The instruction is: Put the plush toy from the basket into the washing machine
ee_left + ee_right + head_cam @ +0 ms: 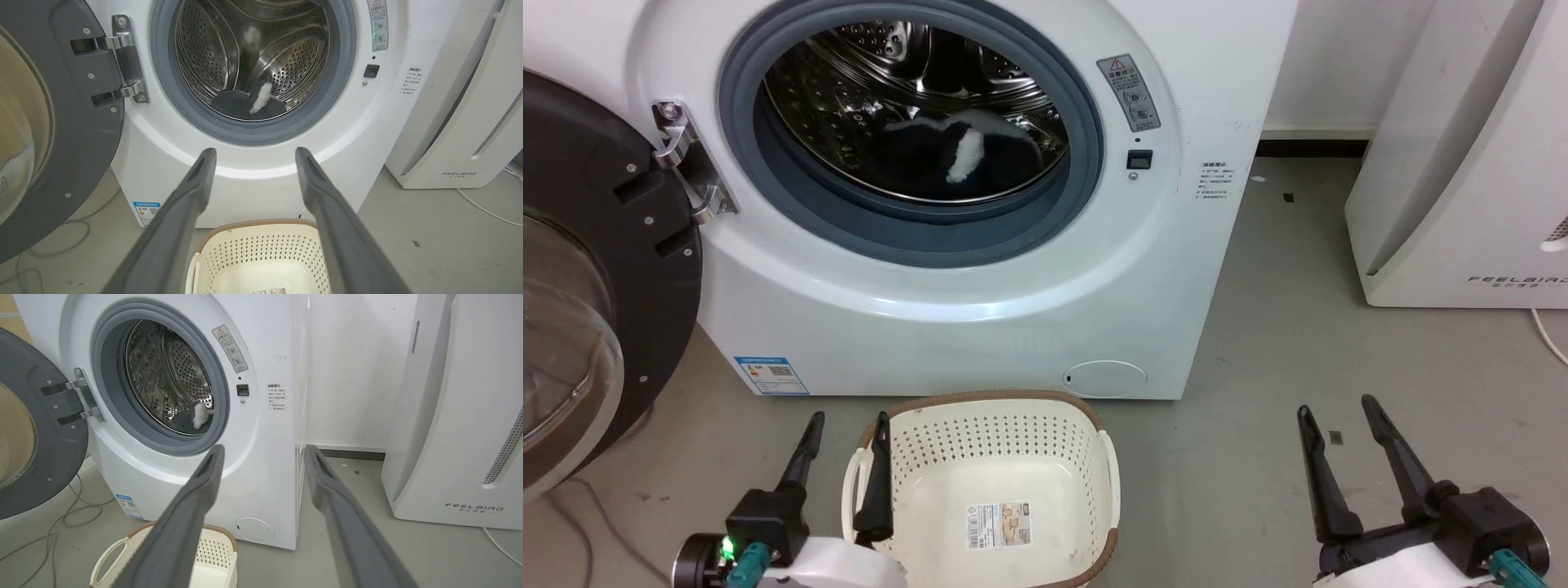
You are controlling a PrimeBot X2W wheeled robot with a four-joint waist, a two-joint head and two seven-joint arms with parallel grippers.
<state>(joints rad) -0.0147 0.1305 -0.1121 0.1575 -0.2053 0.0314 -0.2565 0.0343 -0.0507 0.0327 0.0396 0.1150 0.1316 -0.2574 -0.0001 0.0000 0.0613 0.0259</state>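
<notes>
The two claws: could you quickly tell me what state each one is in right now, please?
Left claw: open, holding nothing.
Right claw: open, holding nothing.

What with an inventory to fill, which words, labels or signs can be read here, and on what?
"FEELBIRD": white appliance front.
Warning-triangle sticker, washing machine: print too small.
Small print beside it: unreadable.
Blue label, its lower front: unreadable.
Paper label, basket floor: too small.

Plush toy [947, 151] inside the washing machine [947, 318], basket [1013, 437] just before it, another appliance [1462, 180] to its right.
</notes>
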